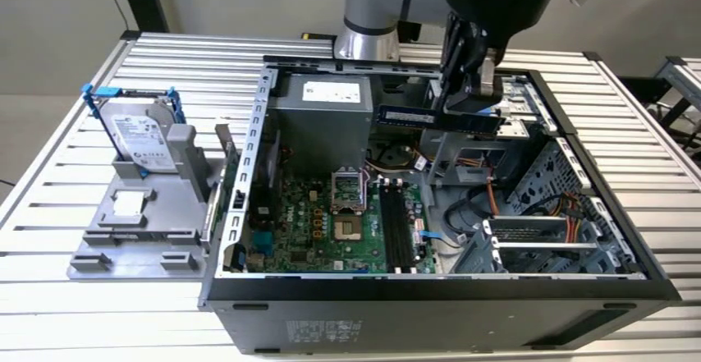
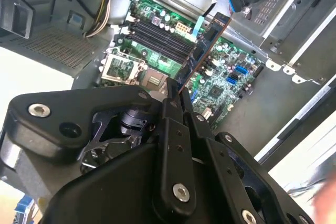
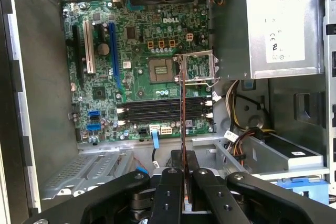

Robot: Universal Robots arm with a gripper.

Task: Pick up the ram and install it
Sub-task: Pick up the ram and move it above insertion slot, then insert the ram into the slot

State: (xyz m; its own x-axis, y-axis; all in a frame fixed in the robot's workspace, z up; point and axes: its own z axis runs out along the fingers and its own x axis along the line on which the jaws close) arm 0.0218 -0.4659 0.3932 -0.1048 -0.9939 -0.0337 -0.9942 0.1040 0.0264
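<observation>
Gripping one ram, the single gripper is clamped tight on it — the ram hangs above the motherboard, apart from that board's four black slots. One power supply (one white label on its face) stands beside the motherboard.

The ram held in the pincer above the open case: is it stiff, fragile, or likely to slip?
Probably stiff: the ram juts sideways from the pincer without sagging. Likely light, being a thin board, edge-on in both wrist views. It may pivot or slip, though the grip sits near the middle. A bare circuit board, so probably fragile.
</observation>
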